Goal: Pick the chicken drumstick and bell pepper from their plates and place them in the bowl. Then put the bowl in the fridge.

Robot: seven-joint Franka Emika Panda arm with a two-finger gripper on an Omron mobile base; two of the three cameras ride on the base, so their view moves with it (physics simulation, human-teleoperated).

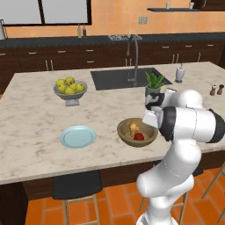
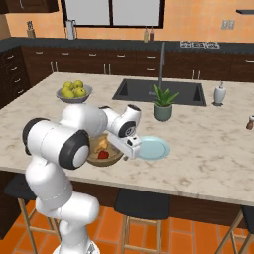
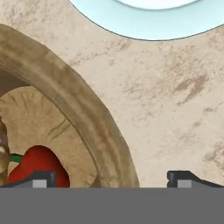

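The wooden bowl sits near the counter's front edge with the chicken drumstick and the red bell pepper inside it. My gripper hovers open just above the bowl's right rim. One fingertip is over the inside, the other over the counter. One pale-blue plate lies bare to the bowl's left. Another plate lies bare to its right. The fridge is out of view.
A grey footed bowl of yellow-green fruit stands at the back left. A potted plant, the sink, a soap dispenser and two shakers lie behind. Stools stand under the counter edge.
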